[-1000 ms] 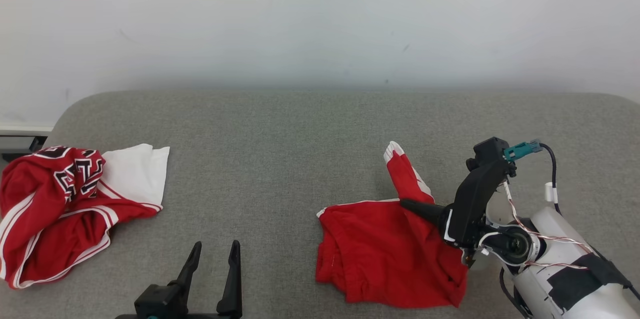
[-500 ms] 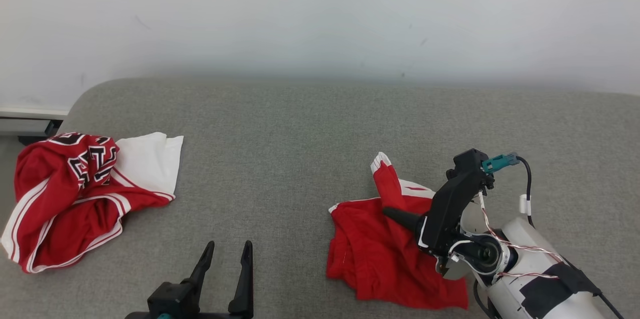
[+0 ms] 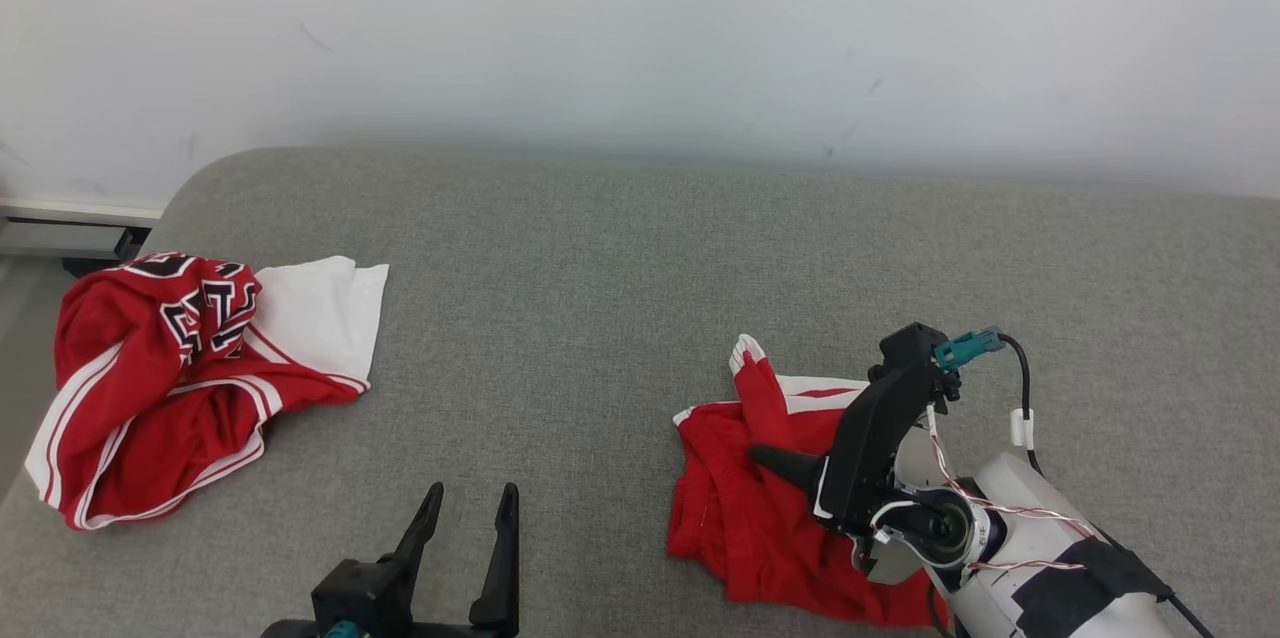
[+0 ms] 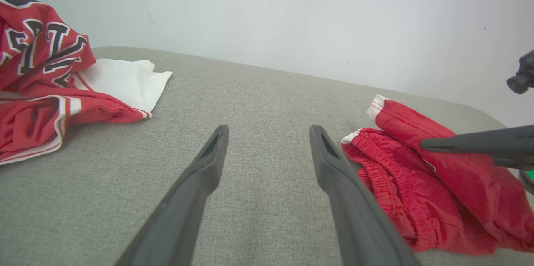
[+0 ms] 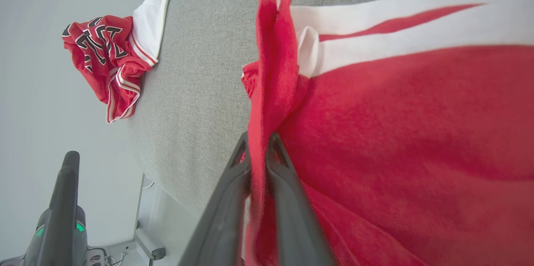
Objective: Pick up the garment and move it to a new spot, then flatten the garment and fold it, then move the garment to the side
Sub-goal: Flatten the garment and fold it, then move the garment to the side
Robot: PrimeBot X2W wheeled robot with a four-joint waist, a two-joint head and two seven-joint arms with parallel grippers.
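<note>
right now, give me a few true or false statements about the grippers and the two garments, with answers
1. The right gripper is shut on a fold of the red shorts. True.
2. The left gripper is open and holds nothing. True.
3. The jersey touches the red shorts. False: bare grey cushion lies between them.
4. The red shorts lie flat and neatly folded. False: they are bunched up.
</note>
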